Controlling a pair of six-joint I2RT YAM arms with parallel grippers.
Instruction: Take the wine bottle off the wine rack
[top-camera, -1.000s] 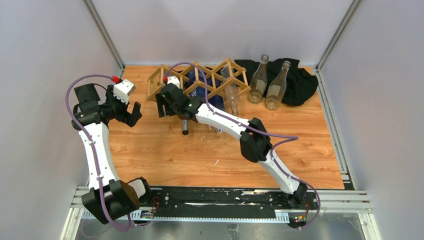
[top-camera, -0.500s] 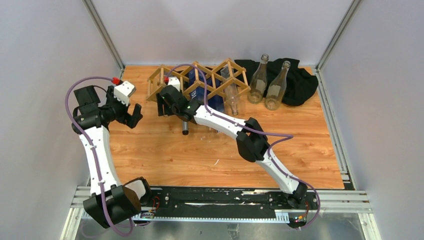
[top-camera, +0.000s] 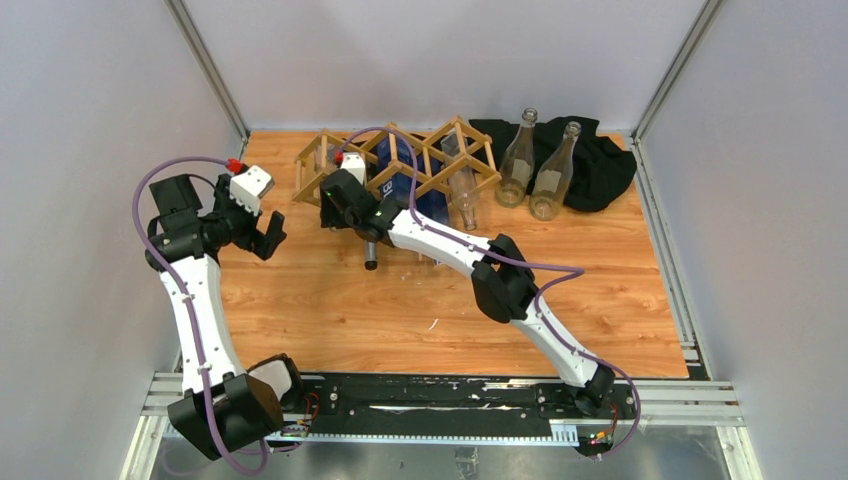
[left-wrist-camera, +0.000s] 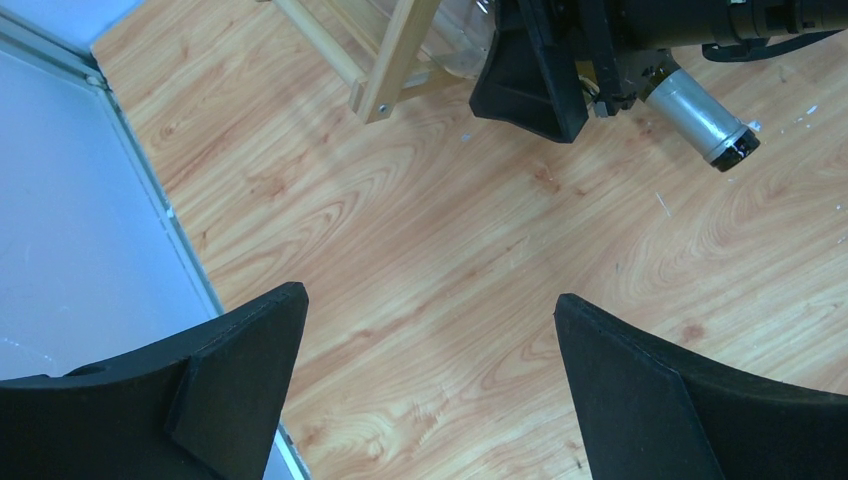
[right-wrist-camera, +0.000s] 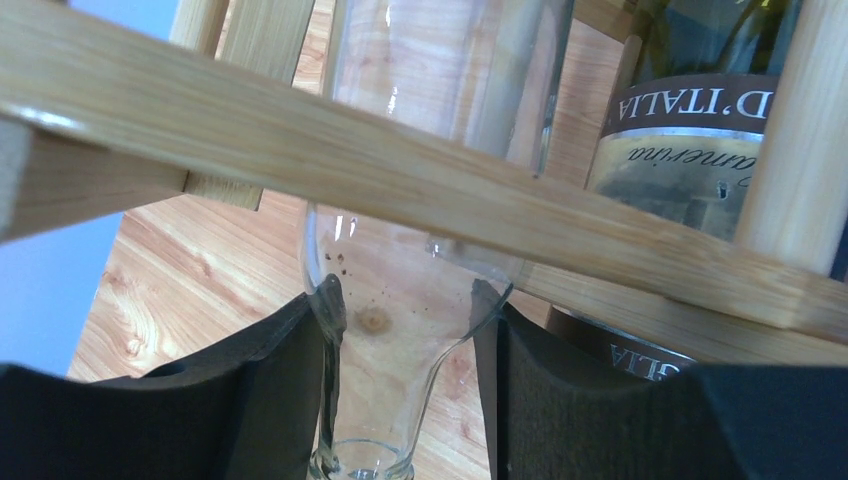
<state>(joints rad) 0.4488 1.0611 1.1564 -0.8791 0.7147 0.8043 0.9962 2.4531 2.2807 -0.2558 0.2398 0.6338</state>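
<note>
The light wooden lattice wine rack (top-camera: 420, 160) stands at the back of the table. My right gripper (top-camera: 335, 205) is at its left end. In the right wrist view its fingers (right-wrist-camera: 270, 380) press on both sides of a clear empty wine bottle (right-wrist-camera: 420, 290) where the shoulder meets the neck. The bottle lies in the rack under a slat (right-wrist-camera: 400, 170). A dark labelled bottle (right-wrist-camera: 690, 150) lies in the opening beside it, and its capped neck (top-camera: 370, 258) sticks out toward me. My left gripper (top-camera: 268, 228) hangs open and empty over bare table left of the rack (left-wrist-camera: 385, 70).
Two clear empty bottles (top-camera: 517, 160) (top-camera: 550, 178) stand at the back right by a black cloth (top-camera: 600, 160). Another clear bottle (top-camera: 462, 200) lies in the rack's right side. Grey walls close in the left, right and back.
The right arm has shifted slightly back and left toward the rack, with its elbow drawn in. The left gripper has edged a little right. The bottles and rack stay put.
</note>
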